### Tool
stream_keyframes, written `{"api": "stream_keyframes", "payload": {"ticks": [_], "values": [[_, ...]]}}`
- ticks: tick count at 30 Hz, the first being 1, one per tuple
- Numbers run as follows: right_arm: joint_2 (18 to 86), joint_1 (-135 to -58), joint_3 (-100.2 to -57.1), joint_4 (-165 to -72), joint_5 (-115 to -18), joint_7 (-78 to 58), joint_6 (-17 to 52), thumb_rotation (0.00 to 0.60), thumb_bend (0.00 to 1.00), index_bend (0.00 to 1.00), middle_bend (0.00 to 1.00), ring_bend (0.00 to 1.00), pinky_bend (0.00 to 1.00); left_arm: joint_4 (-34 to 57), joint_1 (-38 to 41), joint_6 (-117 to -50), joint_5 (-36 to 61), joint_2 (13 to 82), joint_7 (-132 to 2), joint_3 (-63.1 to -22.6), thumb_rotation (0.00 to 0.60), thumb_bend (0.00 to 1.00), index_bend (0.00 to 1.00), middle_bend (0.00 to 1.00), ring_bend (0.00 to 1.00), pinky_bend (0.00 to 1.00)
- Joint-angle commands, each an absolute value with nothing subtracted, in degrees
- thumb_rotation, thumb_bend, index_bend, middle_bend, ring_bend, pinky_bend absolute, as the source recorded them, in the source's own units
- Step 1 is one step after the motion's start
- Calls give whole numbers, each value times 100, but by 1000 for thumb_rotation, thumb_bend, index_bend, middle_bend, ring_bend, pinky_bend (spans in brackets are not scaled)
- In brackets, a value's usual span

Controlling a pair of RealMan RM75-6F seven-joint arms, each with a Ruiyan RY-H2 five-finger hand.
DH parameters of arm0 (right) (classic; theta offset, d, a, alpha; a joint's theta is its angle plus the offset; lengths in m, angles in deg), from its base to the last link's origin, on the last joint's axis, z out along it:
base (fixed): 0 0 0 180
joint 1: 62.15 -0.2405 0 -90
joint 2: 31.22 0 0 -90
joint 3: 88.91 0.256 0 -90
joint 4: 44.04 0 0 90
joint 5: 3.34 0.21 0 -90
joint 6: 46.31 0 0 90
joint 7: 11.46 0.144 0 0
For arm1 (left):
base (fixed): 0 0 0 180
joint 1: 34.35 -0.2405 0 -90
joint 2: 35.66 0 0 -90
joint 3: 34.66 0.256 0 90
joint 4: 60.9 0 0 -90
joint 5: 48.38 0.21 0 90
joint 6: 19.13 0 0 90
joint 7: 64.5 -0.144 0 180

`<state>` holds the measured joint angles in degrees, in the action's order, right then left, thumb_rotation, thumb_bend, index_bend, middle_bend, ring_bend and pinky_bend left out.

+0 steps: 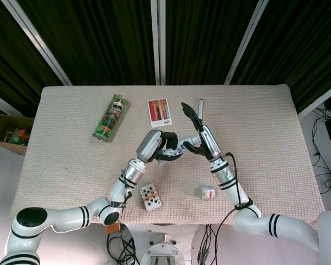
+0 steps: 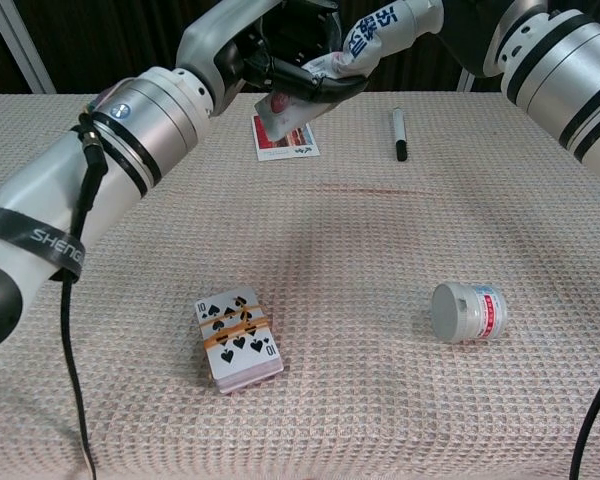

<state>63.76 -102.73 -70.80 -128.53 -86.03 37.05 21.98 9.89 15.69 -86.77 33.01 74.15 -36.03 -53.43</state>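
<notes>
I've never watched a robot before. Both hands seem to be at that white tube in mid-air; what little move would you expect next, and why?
Probably the left hand tightens on the tube: it alone grips it, well above the table, so it would otherwise drop.
</notes>
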Motion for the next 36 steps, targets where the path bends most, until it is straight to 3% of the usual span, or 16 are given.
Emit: {"api": "stream_keyframes", "payload": {"ticks": [1, 19, 21, 24, 25, 27, 29, 30, 32, 36], "values": [[6343, -10253, -7062, -12862, -8608, 3669, 2252, 197, 0, 0, 0, 0, 0, 995, 1554, -8675, 3299, 7380, -3622, -5330, 600, 338, 764, 835, 728, 826], [5134, -9380, -6738, -13425, -8346, 3324, 3170, 197, 0, 0, 0, 0, 0, 721, 1201, -7878, 3307, 6297, -4720, -4444, 600, 325, 744, 820, 715, 811], [5086, -9327, -6739, -13440, -8338, 3313, 3211, 196, 0, 0, 0, 0, 0, 749, 1261, -7585, 3416, 6118, -4759, -4249, 600, 249, 564, 667, 583, 698], [5029, -9286, -6715, -13464, -8260, 3270, 3199, 195, 0, 0, 0, 0, 0, 823, 1311, -7314, 3406, 5923, -5005, -4135, 600, 95, 181, 280, 249, 371], [5011, -9268, -6714, -13474, -8244, 3262, 3200, 195, 0, 0, 0, 0, 0, 843, 1287, -7354, 3370, 5914, -5096, -4157, 587, 66, 114, 193, 172, 290], [4955, -9221, -6730, -13494, -8226, 3228, 3200, 196, 0, 0, 0, 0, 0, 843, 1192, -7581, 3323, 5915, -5306, -4220, 467, 19, 50, 87, 88, 206], [4880, -9159, -6777, -13505, -8221, 3117, 3203, 198, 0, 0, 0, 0, 0, 904, 1076, -7762, 3240, 5836, -5532, -4267, 257, 0, 31, 35, 55, 178], [4838, -9125, -6812, -13506, -8224, 3030, 3202, 198, 0, 0, 0, 0, 0, 966, 1023, -7827, 3205, 5764, -5627, -4280, 219, 0, 27, 28, 50, 174], [4734, -9035, -6912, -13497, -8213, 2737, 3202, 198, 0, 0, 0, 0, 0, 1158, 876, -7983, 3136, 5526, -5860, -4285, 175, 0, 23, 21, 46, 170], [4531, -8779, -7237, -13364, -8236, 1583, 3331, 197, 0, 0, 0, 0, 0, 1596, 443, -8463, 3013, 4972, -6270, -4242, 171, 0, 24, 24, 46, 169]]}}
